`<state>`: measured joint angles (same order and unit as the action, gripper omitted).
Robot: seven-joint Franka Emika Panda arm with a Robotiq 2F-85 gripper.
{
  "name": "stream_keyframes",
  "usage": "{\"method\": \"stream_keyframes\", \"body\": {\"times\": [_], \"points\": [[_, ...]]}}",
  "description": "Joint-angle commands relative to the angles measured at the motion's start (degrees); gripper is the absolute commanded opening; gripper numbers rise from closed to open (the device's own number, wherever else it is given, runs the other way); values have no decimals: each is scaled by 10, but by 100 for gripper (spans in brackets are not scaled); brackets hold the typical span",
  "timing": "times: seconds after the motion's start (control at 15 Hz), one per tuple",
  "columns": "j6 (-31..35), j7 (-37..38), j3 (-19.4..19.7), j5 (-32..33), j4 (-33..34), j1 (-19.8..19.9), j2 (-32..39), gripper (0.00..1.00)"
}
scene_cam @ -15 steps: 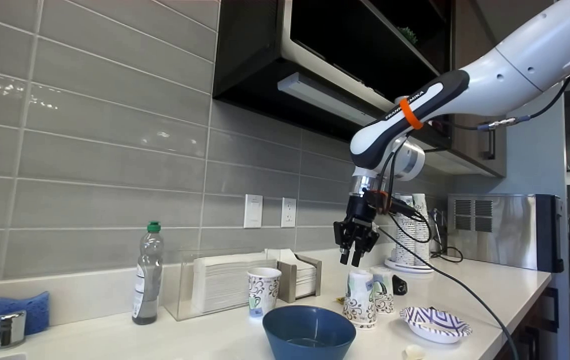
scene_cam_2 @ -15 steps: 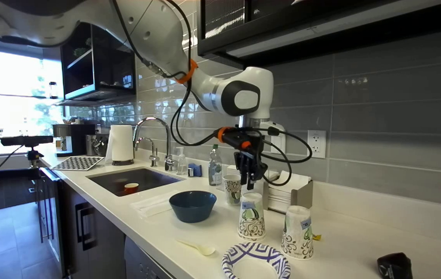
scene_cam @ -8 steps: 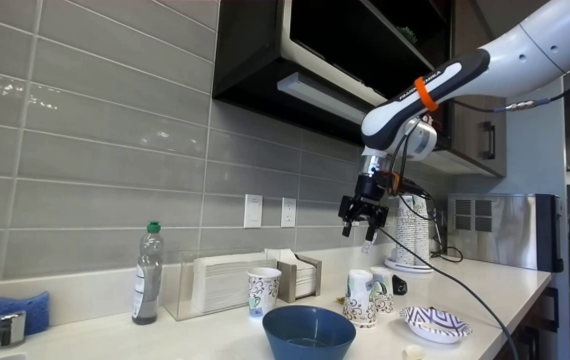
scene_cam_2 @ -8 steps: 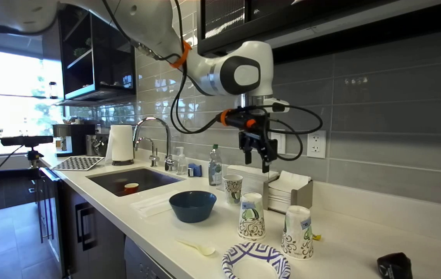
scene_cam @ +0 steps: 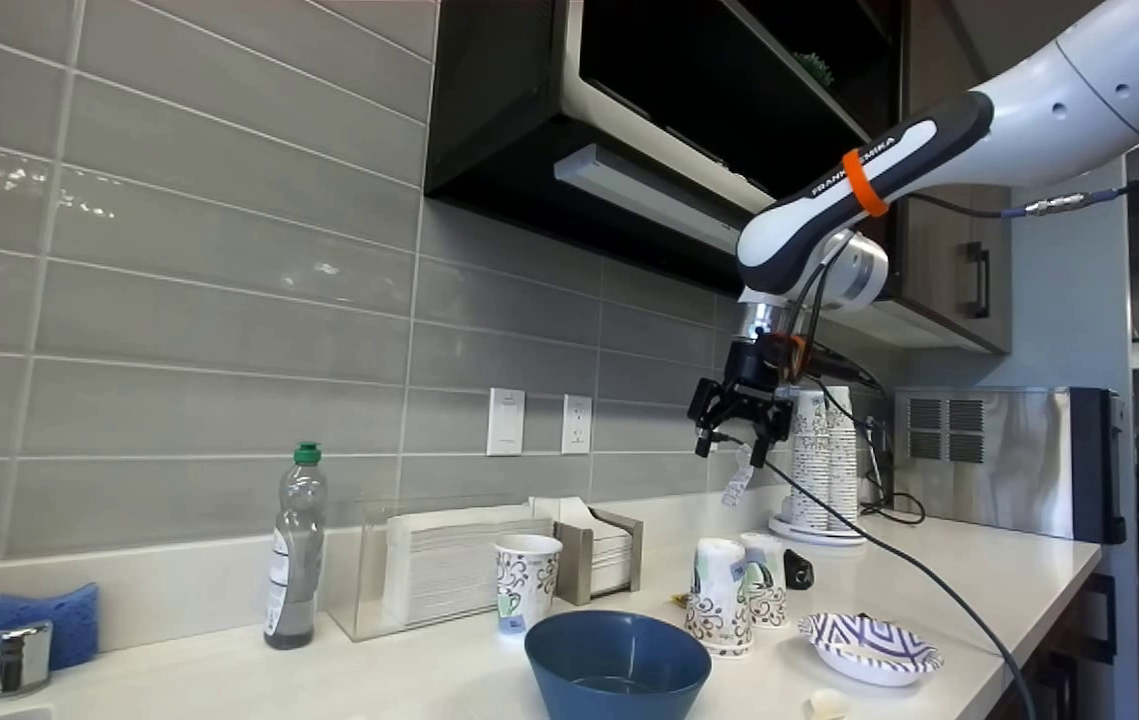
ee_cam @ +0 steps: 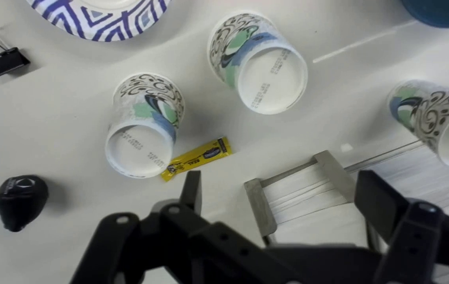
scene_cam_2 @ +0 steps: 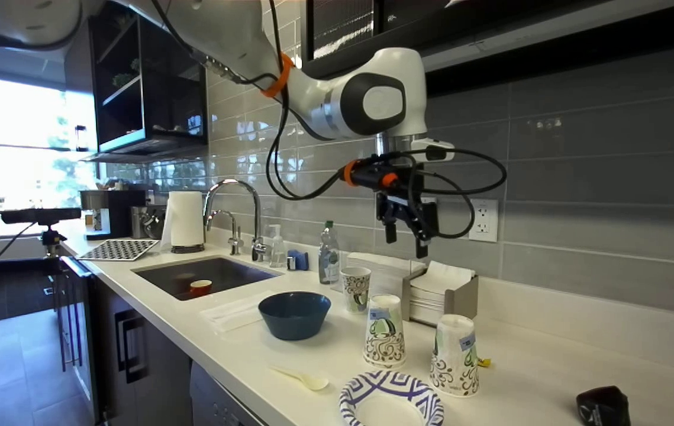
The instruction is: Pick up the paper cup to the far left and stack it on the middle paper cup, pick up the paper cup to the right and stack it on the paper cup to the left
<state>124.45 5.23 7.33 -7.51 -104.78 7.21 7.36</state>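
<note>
OK, end effector (scene_cam: 732,452) spread wide, holding nothing, hanging well above the level of the bowl (scene_cam_2: 294,322) and off to its side. All three cups stand apart on the table (scene_cam_2: 550,355): mouth-up cup (scene_cam_2: 355,290) on the bowl's wall side, middle cup (scene_cam_2: 385,332) mouth-down near the bowl, far cup (scene_cam_2: 455,355) mouth-down and farthest from it. Nothing stacked.

Risks, my read: "far left" depends on the view (both exterior views: mouth-up cup; wrist view: far cup), so I could grab the wrong one. Mouth-down on mouth-down should nest; the mouth-up cup set on either would sit base to base and probably topple. Off-centre lowering would shove the middle cup. Too much squeeze crumples paper.

Vs one second ago: end effector was only partly open, low over the middle cup; now spread and higher. Cups and bowl unmoved.
</note>
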Motion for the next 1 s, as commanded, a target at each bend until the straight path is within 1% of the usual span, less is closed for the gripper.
{"method": "stream_keyframes", "body": {"times": [0.0, 0.2, 0.4, 0.93], "points": [[16, 33, 23, 13, 19, 20, 23, 100], [23, 34, 41, 17, 26, 37, 42, 100], [22, 30, 51, 13, 27, 50, 59, 100], [40, 10, 45, -15, 21, 63, 98, 100]]}}
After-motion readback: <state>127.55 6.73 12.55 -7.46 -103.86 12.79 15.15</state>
